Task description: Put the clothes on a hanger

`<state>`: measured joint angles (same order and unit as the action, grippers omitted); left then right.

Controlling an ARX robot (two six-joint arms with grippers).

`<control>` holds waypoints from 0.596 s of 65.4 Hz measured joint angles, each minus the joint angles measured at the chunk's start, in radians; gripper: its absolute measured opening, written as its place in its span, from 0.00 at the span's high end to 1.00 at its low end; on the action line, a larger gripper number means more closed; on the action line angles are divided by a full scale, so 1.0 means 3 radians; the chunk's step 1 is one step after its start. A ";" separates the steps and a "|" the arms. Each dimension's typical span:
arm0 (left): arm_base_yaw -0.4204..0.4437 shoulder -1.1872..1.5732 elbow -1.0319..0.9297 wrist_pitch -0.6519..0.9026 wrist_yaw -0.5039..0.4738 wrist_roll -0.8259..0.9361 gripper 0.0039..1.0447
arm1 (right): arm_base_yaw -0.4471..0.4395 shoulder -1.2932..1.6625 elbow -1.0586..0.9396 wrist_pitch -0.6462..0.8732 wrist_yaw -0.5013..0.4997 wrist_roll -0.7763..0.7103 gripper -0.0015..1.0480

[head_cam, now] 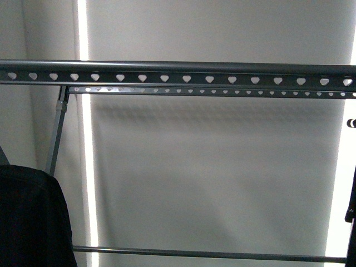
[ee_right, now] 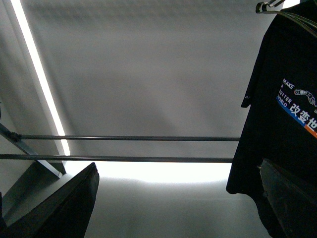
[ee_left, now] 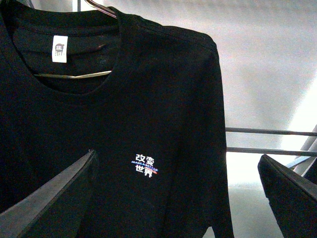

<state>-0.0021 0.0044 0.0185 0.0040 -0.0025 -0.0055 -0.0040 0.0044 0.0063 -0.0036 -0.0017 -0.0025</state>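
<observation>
The grey rack's rail (head_cam: 178, 75), punched with heart-shaped holes, runs across the top of the front view. A black T-shirt (head_cam: 30, 217) hangs at the lower left. In the left wrist view a black T-shirt (ee_left: 148, 114) with a small white and blue chest print hangs on a thin wire hanger (ee_left: 74, 75). My left gripper (ee_left: 173, 198) is open in front of it, and I cannot tell if it touches. In the right wrist view a black T-shirt (ee_right: 282, 124) printed "MAKE A BETTER WORLD" hangs beside my open, empty right gripper (ee_right: 178, 203).
A slanted rack leg (head_cam: 55, 136) stands at the left. A low crossbar (head_cam: 206, 254) runs along the bottom, and two bars show in the right wrist view (ee_right: 124, 138). A dark edge (head_cam: 350, 206) shows at the far right. A grey wall with bright vertical strips lies behind.
</observation>
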 joint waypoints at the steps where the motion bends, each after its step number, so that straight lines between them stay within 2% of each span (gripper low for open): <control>1: 0.0000 0.0000 0.0000 0.0000 0.0000 0.0000 0.06 | 0.0000 0.0000 0.0000 0.0000 0.0000 0.0000 0.07; 26: 0.0000 0.0000 0.0001 -0.0001 0.0000 0.0000 0.06 | 0.0000 0.0000 0.0000 0.0000 0.0000 0.0000 0.07; 29: -0.0008 0.0074 0.0064 -0.0206 0.0170 -0.0003 0.06 | 0.0000 0.0000 0.0000 0.0000 0.0001 0.0000 0.07; 31: -0.0043 0.0149 0.0099 -0.0264 0.0165 0.0003 0.06 | 0.0000 0.0000 0.0000 0.0000 0.0000 0.0000 0.07; 34: -0.0182 0.0336 0.0159 -0.0251 0.0042 0.0010 0.06 | 0.0000 0.0000 0.0000 0.0000 -0.0003 0.0000 0.07; 39: -0.0490 0.0740 0.0369 -0.0031 -0.0393 0.0006 0.06 | 0.0000 0.0000 0.0000 0.0000 0.0000 0.0000 0.07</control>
<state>-0.1490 0.2264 0.1291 -0.0051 -0.1204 -0.0036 -0.0040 0.0044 0.0063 -0.0036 -0.0017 -0.0025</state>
